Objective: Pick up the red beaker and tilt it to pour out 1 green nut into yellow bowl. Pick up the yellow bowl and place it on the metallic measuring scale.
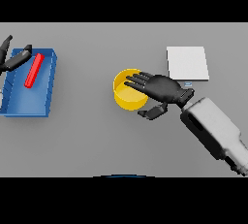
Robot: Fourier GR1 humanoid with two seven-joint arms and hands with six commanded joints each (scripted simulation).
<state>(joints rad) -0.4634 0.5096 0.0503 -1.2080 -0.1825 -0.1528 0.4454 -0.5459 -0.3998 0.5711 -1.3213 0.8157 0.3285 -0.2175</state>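
Right, my right hand (162, 88) hovers fingers-spread over the round yellow bowl (129, 97), grasping nothing, flat metallic scale (188, 63) just upper right.

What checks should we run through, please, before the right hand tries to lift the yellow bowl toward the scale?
1. Right hand reaches the yellow bowl: ok, fingers extend over its rim, thumb beside it.
2. Fingers closed on the bowl: not ok, they are straight.
3. Green nut in the bowl: cannot tell, none visible.
4. Metallic scale top free: ok, nothing on it.
5. Red beaker out of the way: ok, lying in the blue tray.
6. Left hand clear: ok, at the tray's far edge.
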